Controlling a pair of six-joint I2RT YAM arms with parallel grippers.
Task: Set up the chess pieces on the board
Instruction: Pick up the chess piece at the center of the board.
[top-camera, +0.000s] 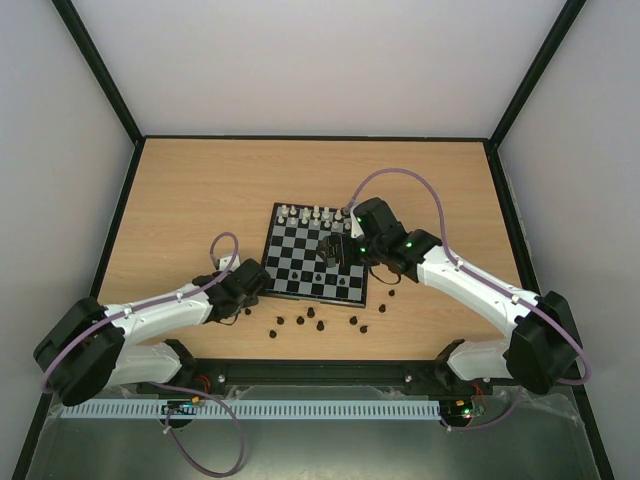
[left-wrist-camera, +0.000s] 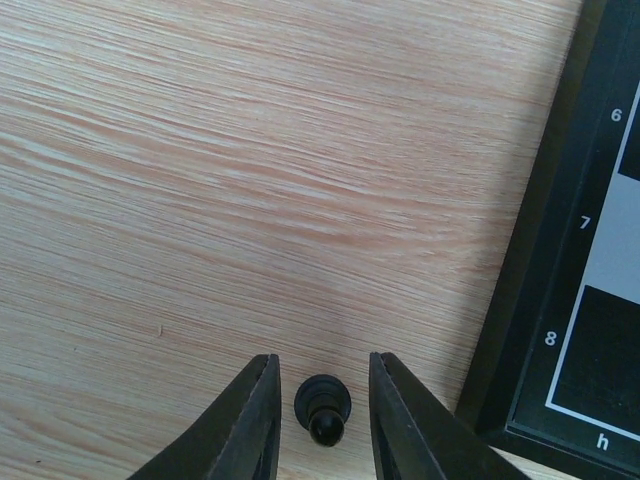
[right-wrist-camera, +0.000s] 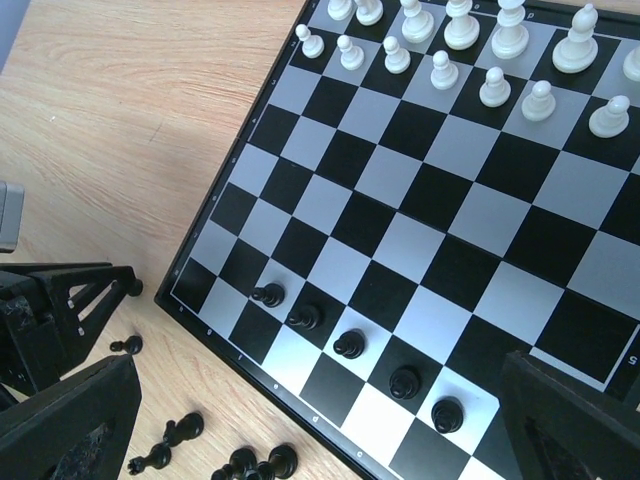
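Within the parted left pincer (left-wrist-camera: 322, 362), one tiny black pawn (left-wrist-camera: 322, 405) is seen; below the parted right pincer (right-wrist-camera: 320, 385), five are counted on the checked chessboard (right-wrist-camera: 430, 250).

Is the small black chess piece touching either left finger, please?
No, a clear gap separates the small black chess piece from both left fingers.

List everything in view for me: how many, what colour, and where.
Table: one, light wood, under everything.
Board: one, black and pale grey, table centre.
White pieces: two rows, white, board's far edge; count unclear.
Black pawns on board: five, black, one row near its near edge.
Loose black pieces: roughly ten, black, table beside board's near edge.
Left gripper: one, black, open around a loose black piece.
Right gripper: one, black, open, empty, above the board.
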